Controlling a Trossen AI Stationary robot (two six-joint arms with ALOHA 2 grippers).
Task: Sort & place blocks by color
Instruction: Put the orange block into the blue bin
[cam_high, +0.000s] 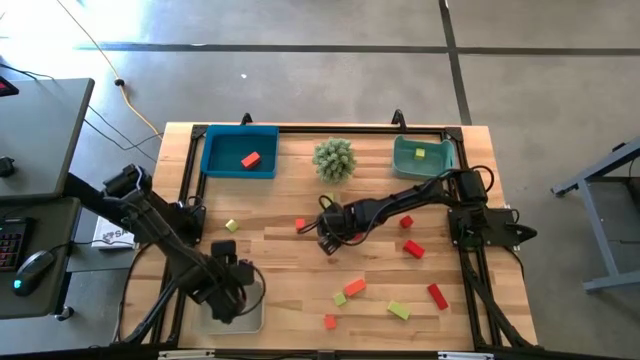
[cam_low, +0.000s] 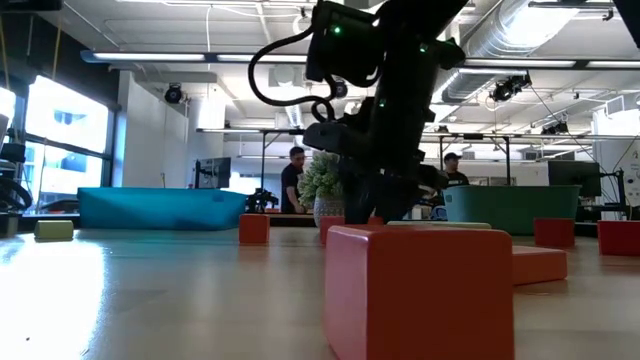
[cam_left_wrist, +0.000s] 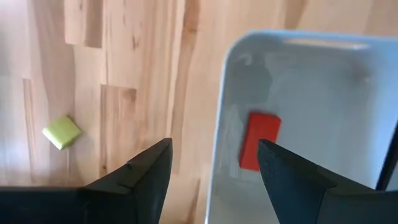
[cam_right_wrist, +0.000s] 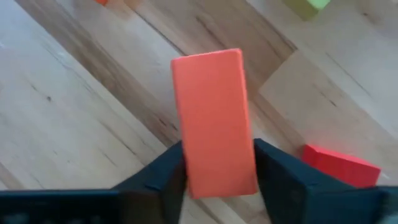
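My right gripper (cam_high: 328, 240) stands at the table's middle, shut on an orange-red bar block (cam_right_wrist: 214, 118). My left gripper (cam_high: 232, 290) hangs open over a white tray (cam_high: 262, 300) at the near left; a red block (cam_left_wrist: 260, 140) lies in the tray. More red, orange and yellow-green blocks lie flat on the wood: yellow-green (cam_high: 231, 226), red (cam_high: 300, 224), red (cam_high: 414, 248), orange (cam_high: 354, 287). The blue bin (cam_high: 215, 160) holds a red block (cam_high: 250, 159). The green bin (cam_high: 405, 165) holds a yellow-green one (cam_high: 420, 154). My right gripper pinches the orange-red bar by its two long sides (cam_right_wrist: 199, 168), close to one end, between its two fingers (cam_right_wrist: 273, 171). The fingers come steeply from above. The rest of the bar runs on past the fingertips, and it looks flat on the wood.
A spiky green plant (cam_high: 334, 158) stands between the two bins at the far edge. Another red block (cam_right_wrist: 342, 167) lies close beside my right gripper. A yellow-green block (cam_left_wrist: 62, 131) lies on the wood beyond the tray. People stand in the room behind the table.
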